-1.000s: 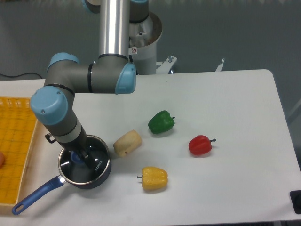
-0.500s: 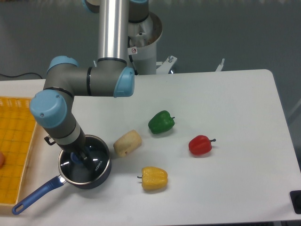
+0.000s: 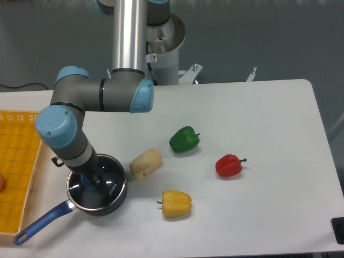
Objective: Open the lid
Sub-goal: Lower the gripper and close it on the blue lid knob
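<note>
Lid (image 3: 107,185) sits flat on the dark blue saucepan (image 3: 115,201) at the near left of the table (image 3: 269,118), its blue knob (image 3: 87,181) partly showing under the arm's wrist. The gripper (image 3: 92,180) is down over that knob, but the wrist hides the fingertips, so I cannot tell whether they are apart or already clamped on it.

The step in hand looks like taking hold of the knob; the lid has not left the pan. The next move, as I judge it, calls for a firm pinch on the knob and a straight lift, then carrying the lid to a bare patch of table beside the pan.

Nothing can be made out inside the saucepan through the glass. Left of the saucepan lies a yellow tray (image 3: 21,161) with a small orange thing (image 3: 1,183) at the picture's edge. Right of the saucepan sit a potato (image 3: 145,163), a yellow pepper (image 3: 176,204), a green pepper (image 3: 184,140) and, farthest, a red pepper (image 3: 229,165).
</note>
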`<state>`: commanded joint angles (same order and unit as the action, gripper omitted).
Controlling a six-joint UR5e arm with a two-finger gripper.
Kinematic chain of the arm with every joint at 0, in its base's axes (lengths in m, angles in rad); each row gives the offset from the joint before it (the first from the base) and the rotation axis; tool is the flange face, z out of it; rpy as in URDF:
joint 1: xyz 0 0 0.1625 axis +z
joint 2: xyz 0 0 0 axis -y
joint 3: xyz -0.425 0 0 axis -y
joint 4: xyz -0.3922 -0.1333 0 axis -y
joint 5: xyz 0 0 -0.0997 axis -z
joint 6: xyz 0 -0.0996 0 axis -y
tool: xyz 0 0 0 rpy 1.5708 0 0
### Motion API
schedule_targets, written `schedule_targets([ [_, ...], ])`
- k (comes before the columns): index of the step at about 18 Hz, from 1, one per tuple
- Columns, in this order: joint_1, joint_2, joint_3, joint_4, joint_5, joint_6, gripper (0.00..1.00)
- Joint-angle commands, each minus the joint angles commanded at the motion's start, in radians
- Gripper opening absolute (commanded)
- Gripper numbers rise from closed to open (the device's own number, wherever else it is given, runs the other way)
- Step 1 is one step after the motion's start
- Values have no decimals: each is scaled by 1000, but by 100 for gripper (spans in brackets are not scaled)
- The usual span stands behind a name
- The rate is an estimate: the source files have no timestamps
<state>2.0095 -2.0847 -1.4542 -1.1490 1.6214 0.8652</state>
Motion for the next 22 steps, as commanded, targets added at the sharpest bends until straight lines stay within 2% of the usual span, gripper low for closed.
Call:
schedule_targets([
  [7, -2, 0, 0, 0, 2, 0, 80],
  [16, -3, 2, 0, -2, -2, 0, 63],
  [22, -2, 8, -2, -2, -11, 2, 63],
])
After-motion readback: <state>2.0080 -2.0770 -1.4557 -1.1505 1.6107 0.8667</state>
